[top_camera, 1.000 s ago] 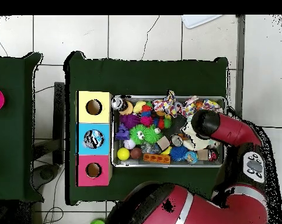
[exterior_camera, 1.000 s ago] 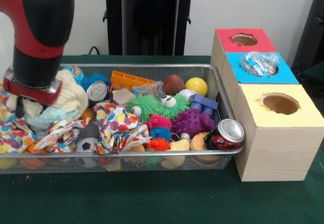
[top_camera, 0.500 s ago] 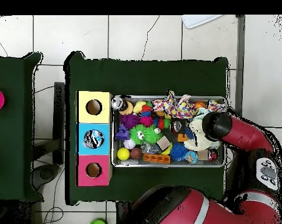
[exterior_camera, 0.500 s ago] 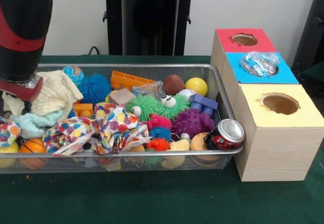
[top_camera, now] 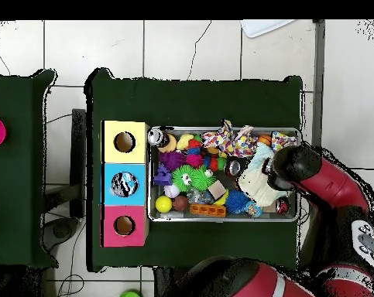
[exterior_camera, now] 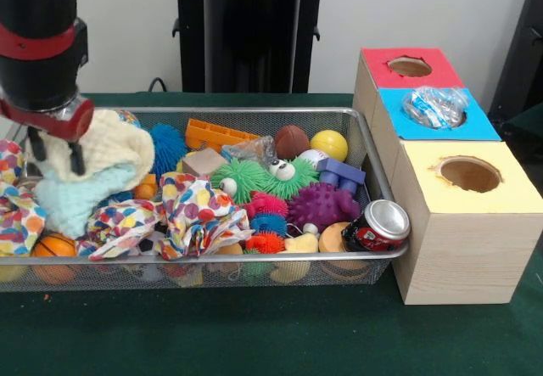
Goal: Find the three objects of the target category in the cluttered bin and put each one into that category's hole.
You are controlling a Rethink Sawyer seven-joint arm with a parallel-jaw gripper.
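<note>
My gripper (exterior_camera: 55,151) hangs straight down off the red and black arm (exterior_camera: 38,41), its two dark fingers (exterior_camera: 76,157) spread wide apart, wrist vertical above them.

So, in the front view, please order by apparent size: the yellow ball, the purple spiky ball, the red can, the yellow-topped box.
1. yellow-topped box, clearly largest.
2. purple spiky ball and red can look about alike; the can lies nearer the camera, so I leave them unranked.
3. yellow ball, smallest, though farther back.

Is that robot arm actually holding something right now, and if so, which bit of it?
No. The gripper is open at the cream and mint cloth by its upper left folds; the cloth lies in the wire bin.
</note>
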